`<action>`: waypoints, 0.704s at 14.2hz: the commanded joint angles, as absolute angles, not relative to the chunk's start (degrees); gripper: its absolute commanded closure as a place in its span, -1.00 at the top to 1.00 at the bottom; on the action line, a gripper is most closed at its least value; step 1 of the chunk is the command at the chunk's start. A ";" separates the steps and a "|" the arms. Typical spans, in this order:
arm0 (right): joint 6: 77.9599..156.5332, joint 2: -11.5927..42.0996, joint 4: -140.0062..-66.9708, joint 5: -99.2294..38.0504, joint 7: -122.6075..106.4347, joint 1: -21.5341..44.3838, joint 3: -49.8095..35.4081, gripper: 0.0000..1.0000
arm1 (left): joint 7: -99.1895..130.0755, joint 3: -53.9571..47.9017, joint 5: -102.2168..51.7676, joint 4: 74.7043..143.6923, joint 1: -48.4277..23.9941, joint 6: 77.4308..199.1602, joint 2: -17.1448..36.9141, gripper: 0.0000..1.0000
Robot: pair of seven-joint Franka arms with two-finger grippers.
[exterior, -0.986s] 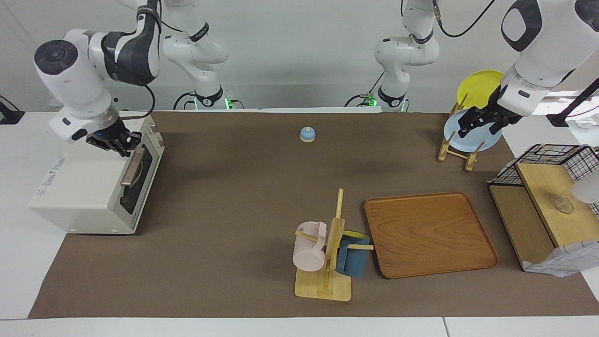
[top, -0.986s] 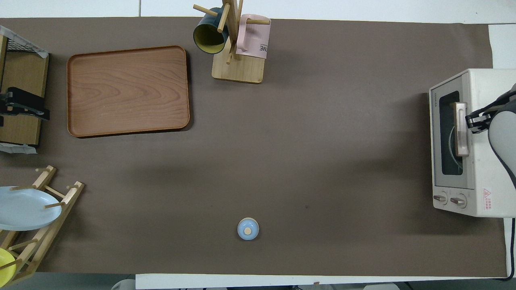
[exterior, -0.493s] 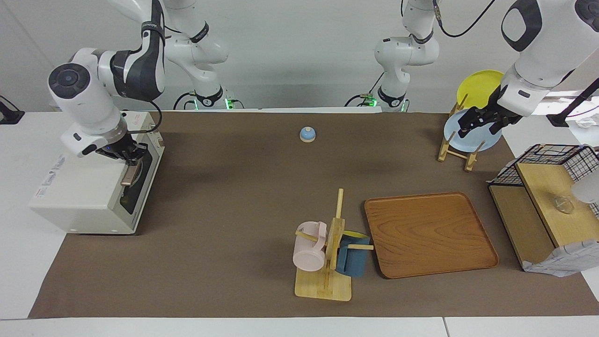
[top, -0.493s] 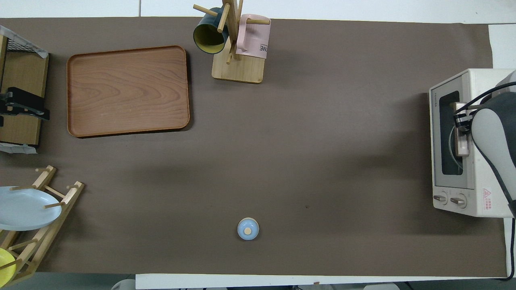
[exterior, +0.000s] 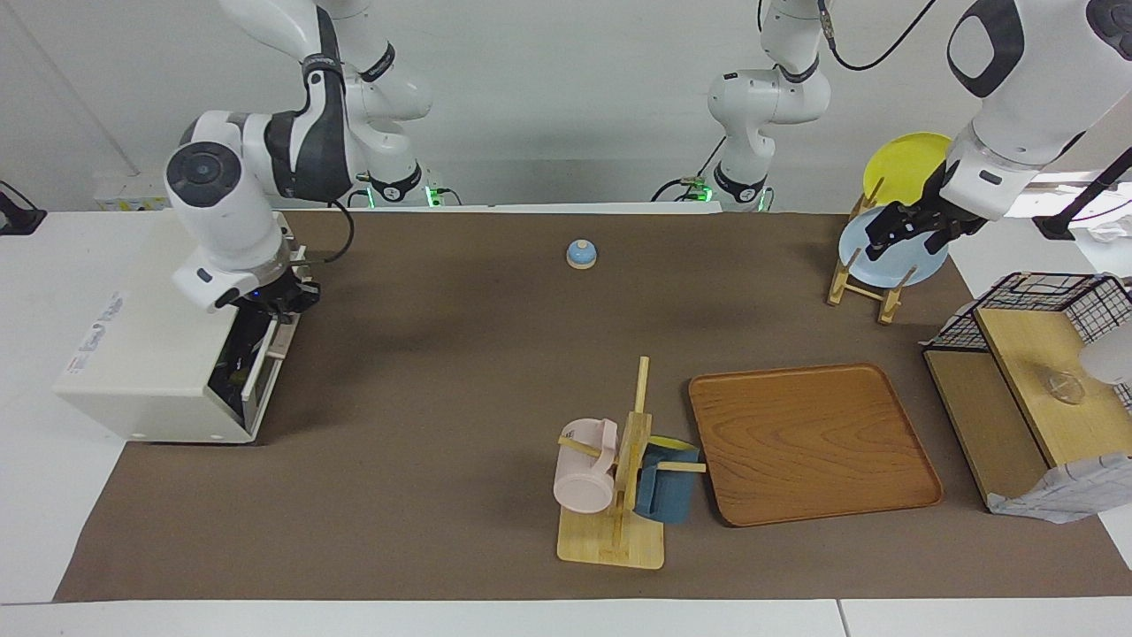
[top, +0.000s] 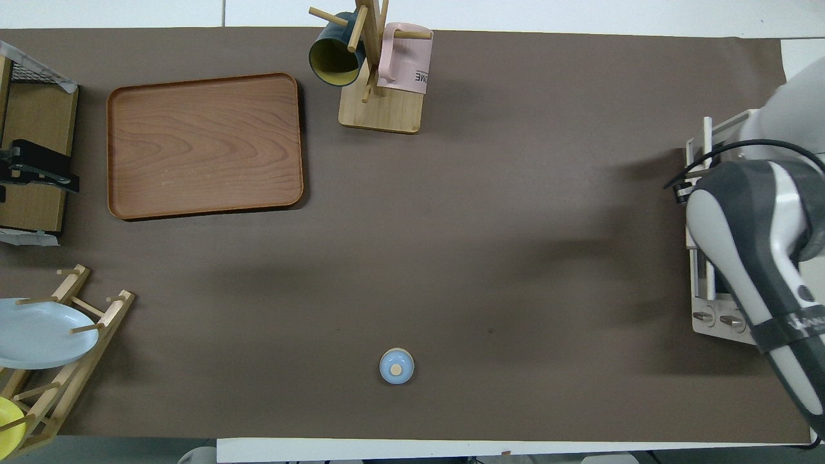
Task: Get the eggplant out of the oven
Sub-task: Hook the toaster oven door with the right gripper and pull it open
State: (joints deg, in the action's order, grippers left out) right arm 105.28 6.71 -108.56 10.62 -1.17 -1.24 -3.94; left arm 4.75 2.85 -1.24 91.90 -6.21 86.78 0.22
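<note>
The right tool (exterior: 281,299), clenched with its fingertips together, sits at the top edge of the oven (exterior: 150,354) door (exterior: 263,358). The tan handle is hidden beneath the tool, so I cannot tell whether it is pinched or only hooked.

A second ago the door was flat shut, with the tool on the handle. Now the door leans out from the top and a dark gap shows under the tool. The arm has swung out over the front of the oven. This looks like the opening step, with the door only partly down.

The eggplant is not visible. The gap directly below the tool is too dark and narrow to show what lies inside, so the eggplant is presumably still in the oven.

Out from the tool, in front of the door, the brown bench (exterior: 442,354) is bare, which gives the door room to drop all the way. The oven stands at the end of the brown mat, so its body has little spare margin there.

Further out from the tool are a small blue bell (exterior: 581,254), a mug tree (exterior: 619,478) and a wooden tray (exterior: 809,442), all well clear of the door's swing.

Farthest from it, the left tool (exterior: 915,232) waits in the air by the plate rack (exterior: 862,283). It is released and holds nothing.
</note>
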 commanded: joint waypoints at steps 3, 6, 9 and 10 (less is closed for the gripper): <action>116.09 17.22 -108.19 11.60 3.75 -2.55 -6.58 -1.00 | 5.27 2.29 -1.32 92.29 -5.36 86.40 -0.18 1.00; 118.56 18.54 -108.19 11.51 8.25 -2.55 -8.87 -1.00 | 5.19 2.29 -1.32 92.29 -5.36 86.40 -0.18 1.00; 116.82 17.94 -105.30 5.03 10.55 -2.72 -10.72 -0.40 | 5.27 2.29 -1.32 92.29 -5.36 86.40 -0.18 1.00; 114.72 15.49 -104.95 4.75 10.63 -3.07 -10.72 -0.34 | 5.27 2.29 -1.32 92.29 -5.36 86.40 -0.18 1.00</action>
